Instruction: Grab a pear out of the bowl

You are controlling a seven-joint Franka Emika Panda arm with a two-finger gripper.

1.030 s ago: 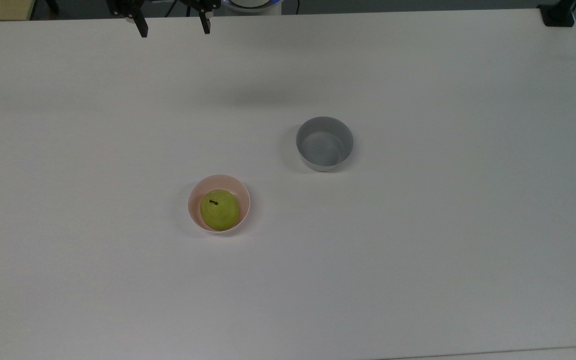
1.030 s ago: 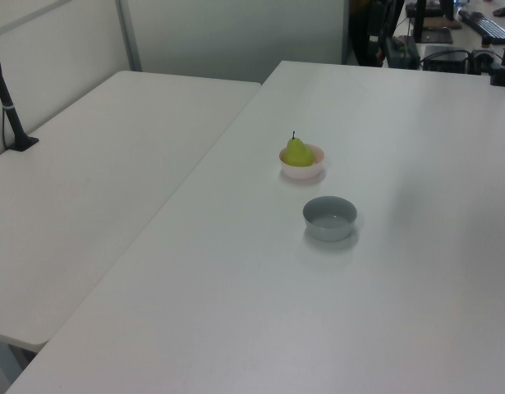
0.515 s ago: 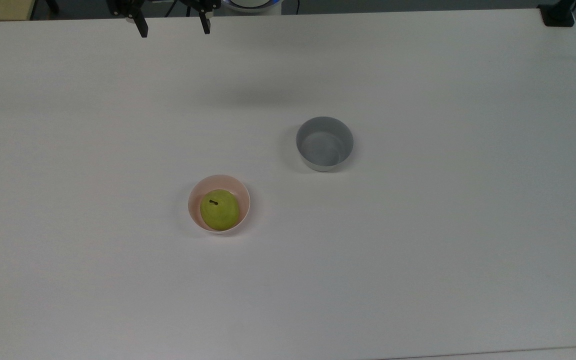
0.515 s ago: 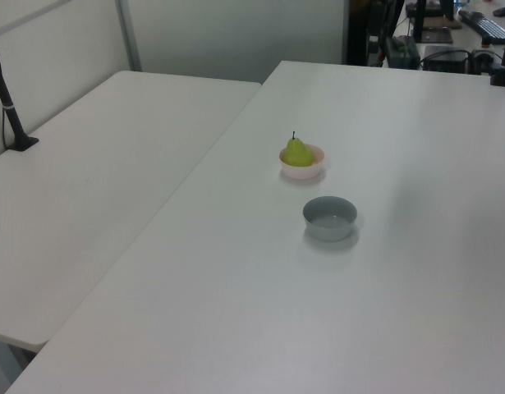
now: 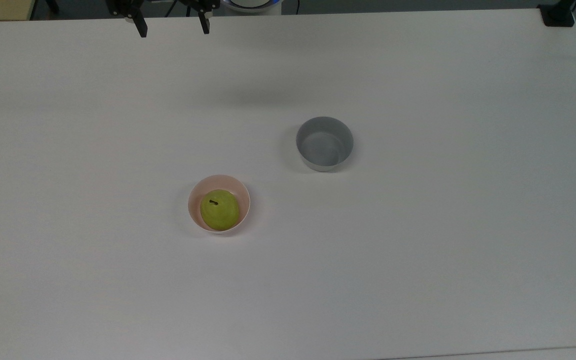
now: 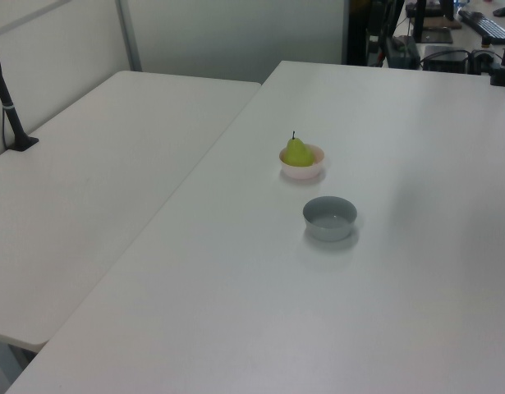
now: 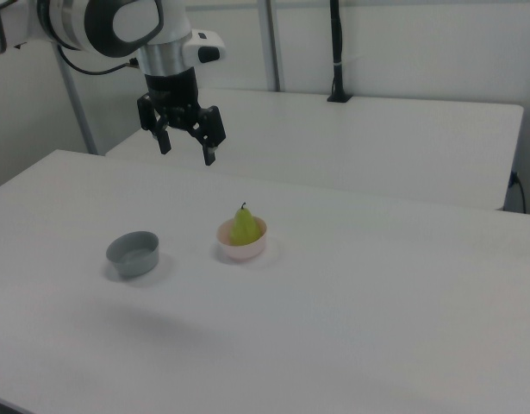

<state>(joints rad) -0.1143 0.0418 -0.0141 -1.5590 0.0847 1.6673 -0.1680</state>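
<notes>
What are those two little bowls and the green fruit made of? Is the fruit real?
The pink bowl looks like smooth plastic: thin wall, even pale colour, soft sheen. The grey bowl looks the same kind, matte grey with a uniform surface. The pear has even yellow-green skin and a dark stem; whether it is real or a plastic replica cannot be told from its look.

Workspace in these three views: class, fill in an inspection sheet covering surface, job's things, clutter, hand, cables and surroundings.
Surface: white table, bare apart from two bowls.
Job's things: pear upright in pink bowl, stem up.
Clutter: grey bowl, empty, apart from the pink one.
Hand: hand open, raised, holding nothing.
Cables: black cable at the arm.
Surroundings: second white table alongside; black post behind.
</notes>
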